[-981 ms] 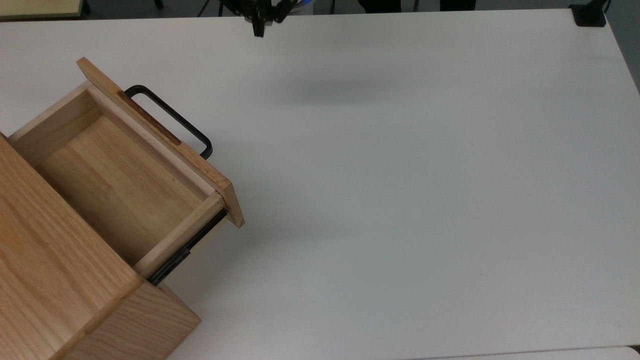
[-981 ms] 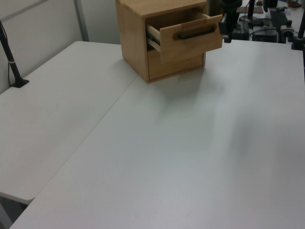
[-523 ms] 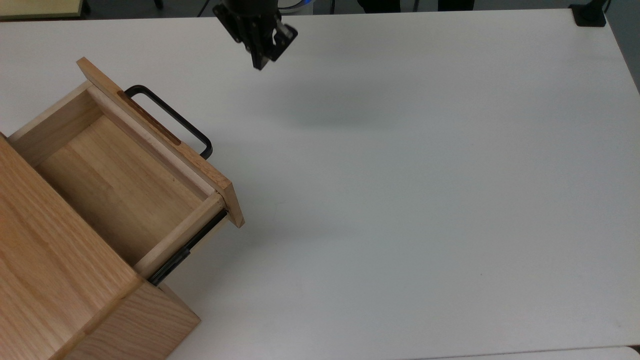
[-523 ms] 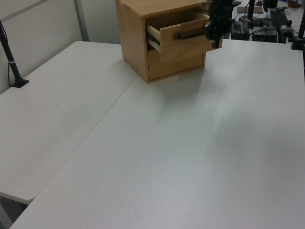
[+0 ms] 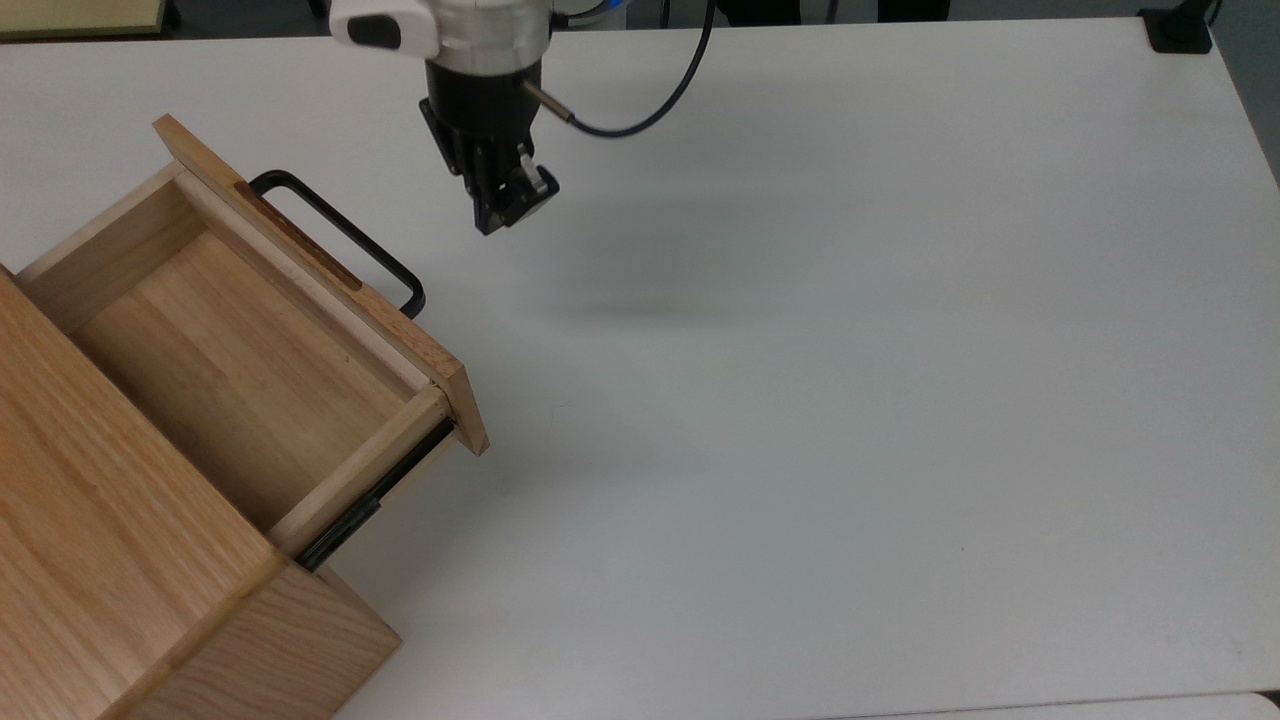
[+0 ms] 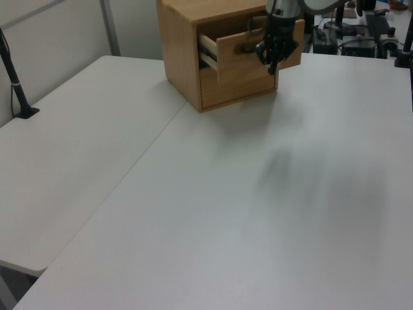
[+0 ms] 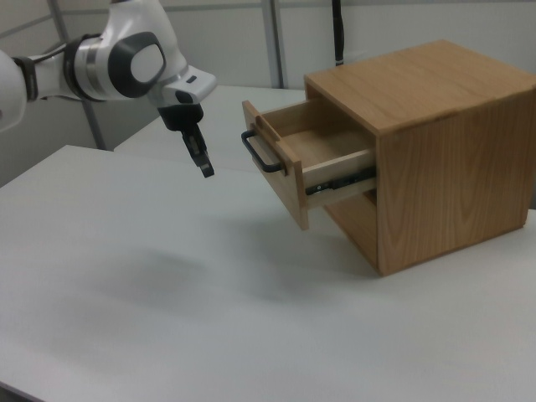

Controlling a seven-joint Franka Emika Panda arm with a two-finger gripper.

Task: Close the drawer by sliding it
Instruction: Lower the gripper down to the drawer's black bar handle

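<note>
White table (image 5: 850,400) wide and bare under the arm — grey partition panels behind it in the right view, a desk of equipment beyond in the left view. The drawer (image 5: 250,330) stands pulled out of the wooden cabinet (image 7: 444,159) at the top view's left. The gripper (image 5: 505,215) hangs above the table near the black handle (image 5: 345,235), apart from it — fingers pressed close together, holding nothing.

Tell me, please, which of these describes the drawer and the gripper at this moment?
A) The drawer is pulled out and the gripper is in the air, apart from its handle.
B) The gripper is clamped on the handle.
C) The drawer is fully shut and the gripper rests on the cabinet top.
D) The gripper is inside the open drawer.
A: the drawer juts from the cabinet, and the gripper hangs clear of the black handle.
</note>
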